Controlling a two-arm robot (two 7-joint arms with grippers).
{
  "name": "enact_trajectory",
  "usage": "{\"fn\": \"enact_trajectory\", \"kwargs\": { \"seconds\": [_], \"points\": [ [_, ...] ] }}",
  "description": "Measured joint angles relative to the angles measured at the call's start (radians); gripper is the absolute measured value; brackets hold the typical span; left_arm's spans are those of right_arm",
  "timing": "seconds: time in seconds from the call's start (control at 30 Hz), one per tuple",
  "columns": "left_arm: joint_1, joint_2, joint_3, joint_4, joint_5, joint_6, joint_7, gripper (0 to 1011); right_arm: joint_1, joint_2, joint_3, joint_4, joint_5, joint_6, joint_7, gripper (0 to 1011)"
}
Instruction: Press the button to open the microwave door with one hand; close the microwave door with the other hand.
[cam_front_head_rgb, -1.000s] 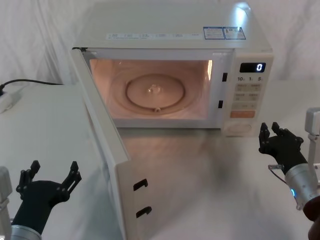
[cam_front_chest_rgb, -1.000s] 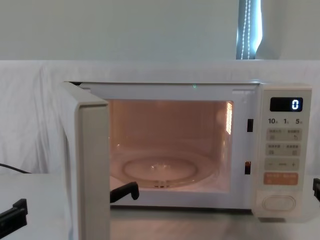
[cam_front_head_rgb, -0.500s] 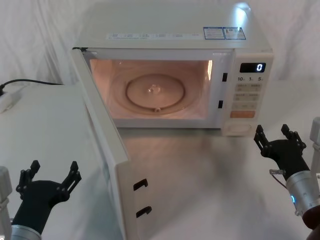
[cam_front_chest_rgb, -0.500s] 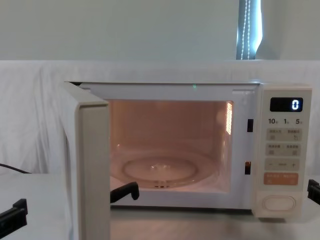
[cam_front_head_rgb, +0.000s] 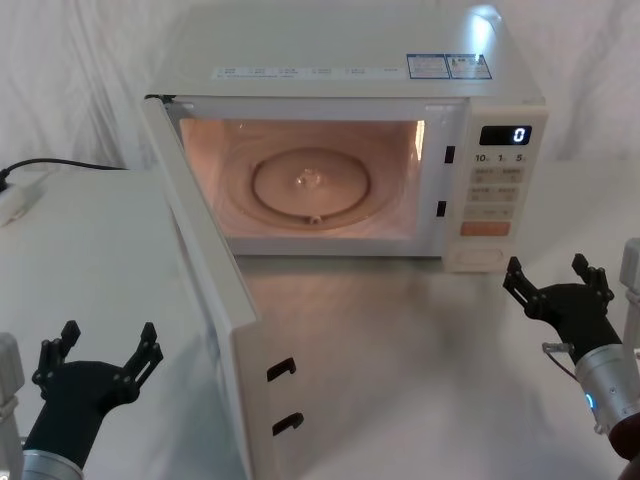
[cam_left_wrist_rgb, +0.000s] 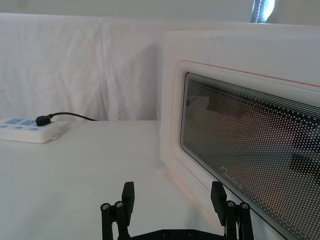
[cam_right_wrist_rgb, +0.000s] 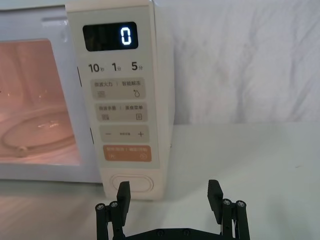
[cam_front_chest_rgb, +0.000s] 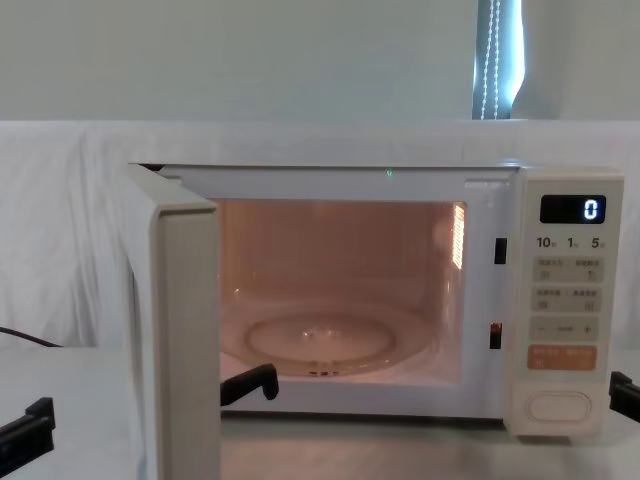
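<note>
The microwave door (cam_front_head_rgb: 212, 290) stands swung wide open to the left, its dark window (cam_left_wrist_rgb: 250, 145) facing my left wrist camera. The cavity is lit. The cream pill-shaped button (cam_front_head_rgb: 474, 257) sits at the bottom of the control panel (cam_right_wrist_rgb: 131, 183) (cam_front_chest_rgb: 558, 406). My right gripper (cam_front_head_rgb: 550, 272) hovers open just in front of and slightly right of the button, touching nothing (cam_right_wrist_rgb: 169, 192). My left gripper (cam_front_head_rgb: 108, 340) is open and empty near the table's front left, on the outer side of the door (cam_left_wrist_rgb: 173, 192).
A glass turntable (cam_front_head_rgb: 310, 185) lies inside the cavity. A white power strip (cam_left_wrist_rgb: 27, 131) with a black cable rests at the far left of the white-covered table (cam_front_head_rgb: 420, 360). The display (cam_right_wrist_rgb: 126, 36) reads 0.
My right gripper has gone from nearly shut to wide open and drawn slightly back from the panel. The door and the left arm have not moved.
</note>
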Motion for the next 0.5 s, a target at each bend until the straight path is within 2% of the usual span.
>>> {"fn": "enact_trajectory", "kwargs": {
  "seconds": [0.5],
  "points": [
    [0.000, 0.000, 0.000, 0.000, 0.000, 0.000, 0.000, 1001, 0.014, 0.028, 0.014, 0.036, -0.015, 0.010, 0.002, 1002]
  ]
}}
